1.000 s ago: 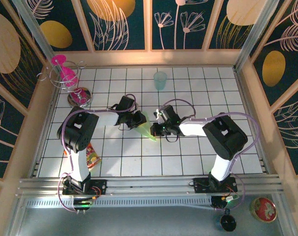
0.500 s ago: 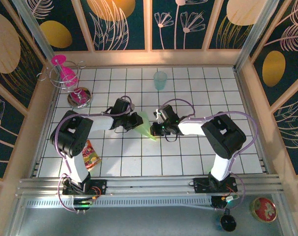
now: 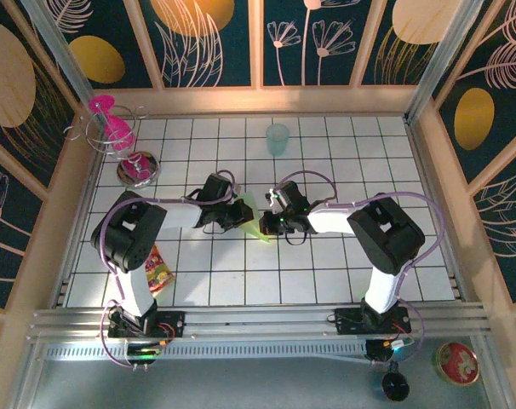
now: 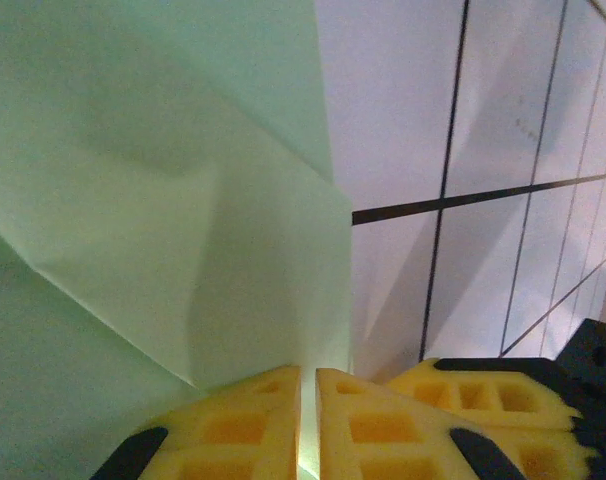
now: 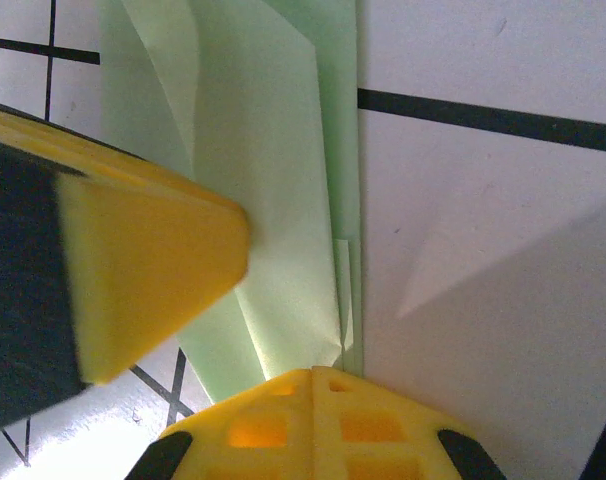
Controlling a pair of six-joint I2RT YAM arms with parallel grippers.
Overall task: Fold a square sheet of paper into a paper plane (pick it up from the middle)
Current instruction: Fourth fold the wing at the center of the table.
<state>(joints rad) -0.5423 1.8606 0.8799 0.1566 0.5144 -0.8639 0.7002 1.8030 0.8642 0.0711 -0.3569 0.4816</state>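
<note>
Nudged since earlier frame: left pincer point(image 3: 232, 212), pinching paper plane point(image 3: 255, 219) at frame centre on tiled bench point(image 3: 343, 273). Right pincer point(image 3: 271, 223) pressed together on opposite edge. Likely wing-creasing step. Next calls for holding firm, pressing fold flat.

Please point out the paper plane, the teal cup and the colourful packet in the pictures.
paper plane point(image 3: 255, 223), top external view, middle of the green folded paper.
teal cup point(image 3: 278, 139), top external view, its middle.
colourful packet point(image 3: 160, 273), top external view, its visible middle.
</note>
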